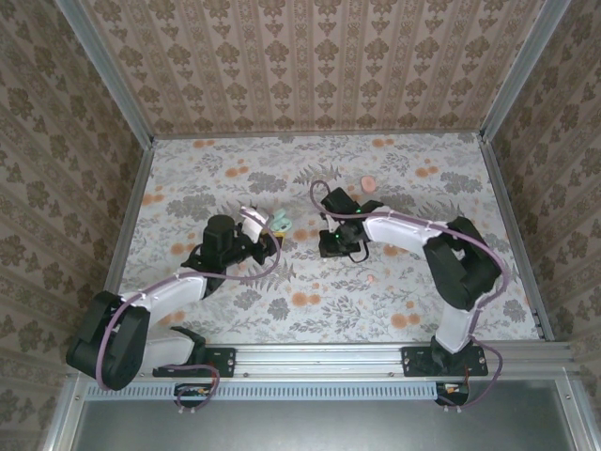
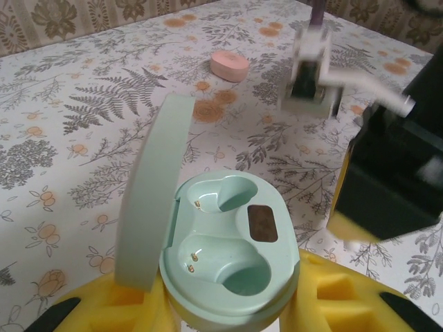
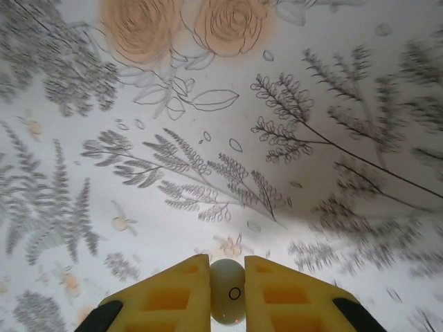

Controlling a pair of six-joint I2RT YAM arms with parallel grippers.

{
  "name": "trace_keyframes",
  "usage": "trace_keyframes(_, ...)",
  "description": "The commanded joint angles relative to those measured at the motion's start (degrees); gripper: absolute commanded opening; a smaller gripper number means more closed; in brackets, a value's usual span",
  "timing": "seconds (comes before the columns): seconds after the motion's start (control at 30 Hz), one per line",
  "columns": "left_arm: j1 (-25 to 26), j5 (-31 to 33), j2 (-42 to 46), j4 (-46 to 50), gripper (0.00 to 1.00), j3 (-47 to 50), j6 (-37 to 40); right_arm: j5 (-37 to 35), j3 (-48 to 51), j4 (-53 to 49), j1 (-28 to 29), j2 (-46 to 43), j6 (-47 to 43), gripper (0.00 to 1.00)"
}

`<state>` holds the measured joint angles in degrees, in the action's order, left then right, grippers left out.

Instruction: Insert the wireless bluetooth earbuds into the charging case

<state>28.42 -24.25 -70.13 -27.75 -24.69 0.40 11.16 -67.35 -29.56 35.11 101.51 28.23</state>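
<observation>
A mint-green charging case [image 2: 232, 257] stands open between the yellow fingers of my left gripper [image 2: 221, 299], which is shut on its base. Its lid [image 2: 151, 197] is tipped up to the left, and both wells are empty. From above, the left gripper [image 1: 270, 235] holds the case [image 1: 279, 222] left of the table's centre. My right gripper [image 3: 227, 263] is shut on a pale mint-white earbud [image 3: 227, 294], just above the tablecloth. In the top view the right gripper [image 1: 336, 246] points down, a short way right of the case. A tiny pink earbud [image 1: 370, 278] lies on the cloth nearer the front.
A closed pink case [image 1: 369, 182] [image 2: 230, 65] lies on the floral cloth behind the right arm. The right arm [image 2: 311, 69] shows blurred beyond the mint case. Patterned walls enclose the table on three sides.
</observation>
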Motion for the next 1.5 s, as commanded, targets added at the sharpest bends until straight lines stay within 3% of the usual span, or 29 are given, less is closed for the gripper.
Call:
trace_keyframes(0.0, 0.6, -3.3, 0.6, -5.1, 0.13, 0.8, 1.3, -4.6, -0.8, -4.8, 0.2, -8.6, 5.2, 0.13)
trace_keyframes(0.23, 4.1, -7.1, -3.3, -8.5, 0.13, -2.8, 5.9, -13.3, -3.5, -8.0, 4.2, -23.1, 10.6, 0.11)
trace_keyframes(0.4, 5.7, -9.5, -6.5, -10.5, 0.12, -5.6, 5.5, -16.7, -5.2, -7.6, 8.1, -26.9, 12.8, 0.11)
trace_keyframes(0.97, 8.3, -8.6, -6.0, -9.3, 0.12, -6.6, 4.8, -21.1, -7.1, 0.0, 13.4, -20.5, 14.2, 0.11)
trace_keyframes(1.47, 9.1, -8.7, -5.1, -9.3, 0.12, -6.3, 4.2, -21.8, -6.9, 2.9, 14.7, -15.6, 14.5, 0.11)
